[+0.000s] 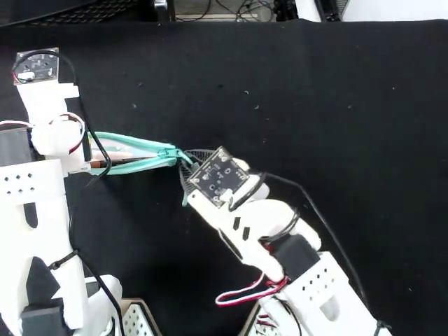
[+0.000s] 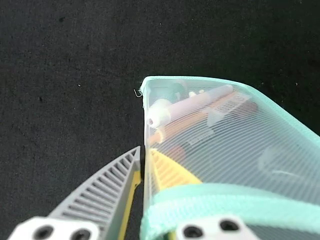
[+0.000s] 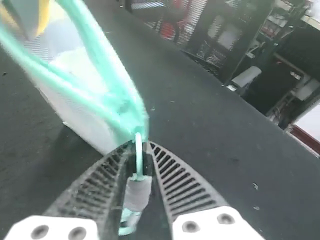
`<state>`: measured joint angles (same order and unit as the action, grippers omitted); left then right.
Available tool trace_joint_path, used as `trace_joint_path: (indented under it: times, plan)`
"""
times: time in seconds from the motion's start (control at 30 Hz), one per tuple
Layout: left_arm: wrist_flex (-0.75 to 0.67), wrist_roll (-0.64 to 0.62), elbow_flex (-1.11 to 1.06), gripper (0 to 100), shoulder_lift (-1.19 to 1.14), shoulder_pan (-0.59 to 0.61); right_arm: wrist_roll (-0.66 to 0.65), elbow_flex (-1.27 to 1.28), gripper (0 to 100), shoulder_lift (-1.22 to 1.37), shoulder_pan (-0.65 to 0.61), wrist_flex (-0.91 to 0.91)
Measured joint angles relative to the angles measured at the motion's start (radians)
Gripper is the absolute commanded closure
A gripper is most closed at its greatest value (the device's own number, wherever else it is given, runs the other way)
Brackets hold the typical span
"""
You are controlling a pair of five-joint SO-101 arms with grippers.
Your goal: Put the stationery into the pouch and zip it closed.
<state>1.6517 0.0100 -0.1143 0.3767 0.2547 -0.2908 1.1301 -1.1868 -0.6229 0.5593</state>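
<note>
The pouch [image 1: 136, 150] is clear mesh with teal trim and is held up in the air above the black table. It runs from my left gripper [image 1: 94, 159] to my right gripper [image 1: 185, 169]. Inside it are stationery pens [image 2: 195, 107], white and orange; one pen [image 1: 115, 163] shows at its mouth. My left gripper [image 2: 145, 172] is shut on the pouch wall [image 2: 225, 150], one finger outside and the yellow pad [image 2: 170, 172] inside. My right gripper [image 3: 137, 165] is shut on the teal zipper pull [image 3: 137, 150] at the pouch's other end [image 3: 85, 100].
Black cloth covers the table [image 1: 315, 105], with open room to the far side and the right. Both white arms come in from the near edge, and cables trail along the right arm [image 1: 280, 245]. Racks and clutter stand beyond the table's far edge.
</note>
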Motion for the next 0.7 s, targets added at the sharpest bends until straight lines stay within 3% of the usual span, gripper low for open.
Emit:
trace_joint_path:
  times: [0.33,0.5,0.7]
  plan:
    - [0.0,0.0,0.0,97,0.0,0.0,-0.008,0.0,98.5,-0.006,0.002,0.002]
    - [0.0,0.0,0.006,97,0.0,0.0,-0.115,-0.021,98.5,-0.005,0.002,0.002]
    - [-0.048,-0.006,0.028,97,-0.002,0.0,-0.186,-0.236,98.5,0.135,0.003,0.002]
